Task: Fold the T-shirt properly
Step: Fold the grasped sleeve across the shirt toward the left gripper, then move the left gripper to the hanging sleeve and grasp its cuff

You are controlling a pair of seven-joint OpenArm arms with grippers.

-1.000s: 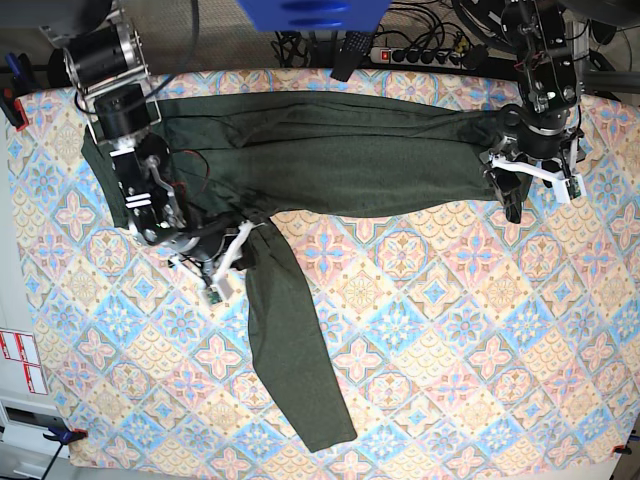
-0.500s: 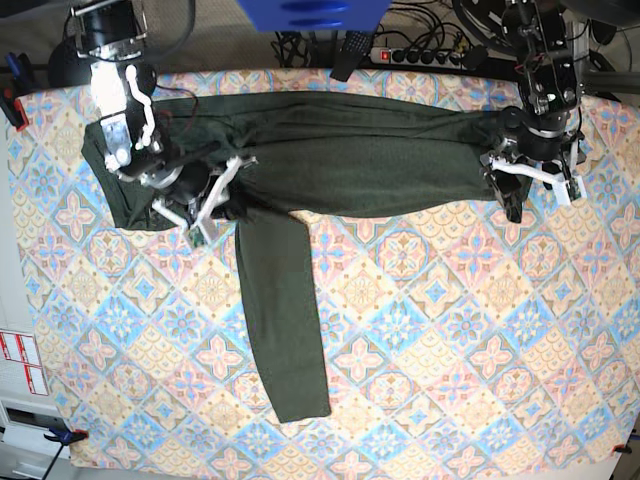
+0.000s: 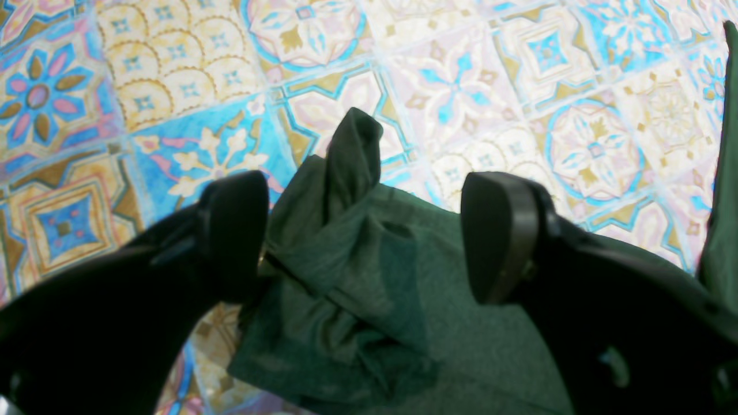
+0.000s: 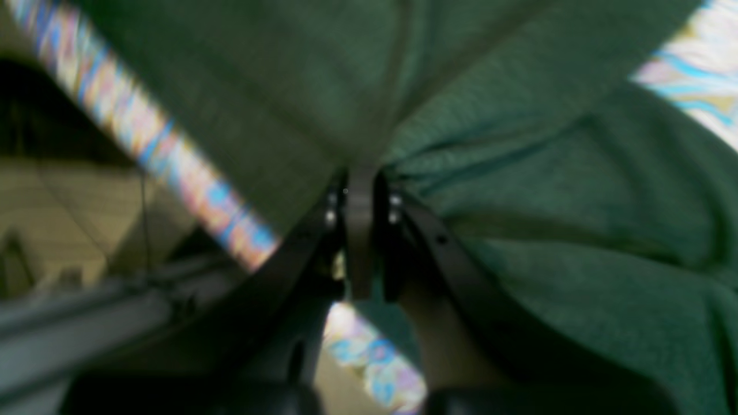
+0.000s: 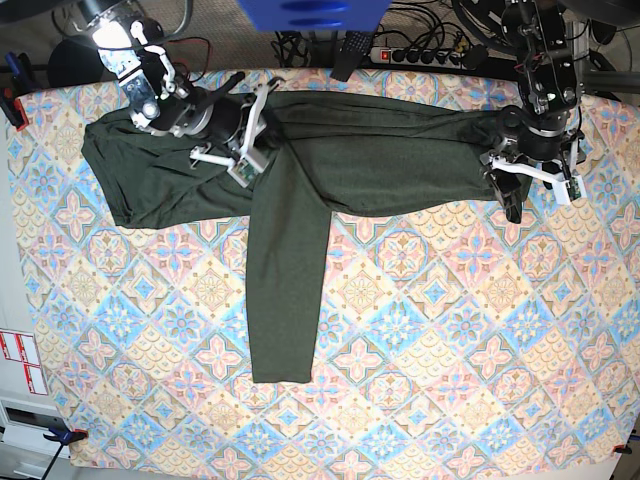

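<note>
Where the patterned tablecloth (image 5: 420, 330) of blue, pink and tan tiles covers the table, the T-shirt (image 5: 350, 150) lies in a long band across the far side, one sleeve hanging straight toward the near edge. Beyond the cloth, a power strip (image 5: 425, 55) and tangled cables (image 5: 300, 45) sit on the floor, and a blue object (image 5: 312, 14) is cut off by the top of the base view.

The right wrist view is blurred; still, the right gripper (image 4: 360, 202) shows its fingers pressed together on a gather of green fabric. Part of the shirt's far edge hides under that arm in the base view. The left gripper (image 3: 366, 236) has its fingers spread apart, a bunched shirt end below them, the fabric touching neither pad.

Compared with half a second ago, the right gripper has carried its pinch up toward the far edge, and the sleeve's end has drawn farther from the near edge.
</note>
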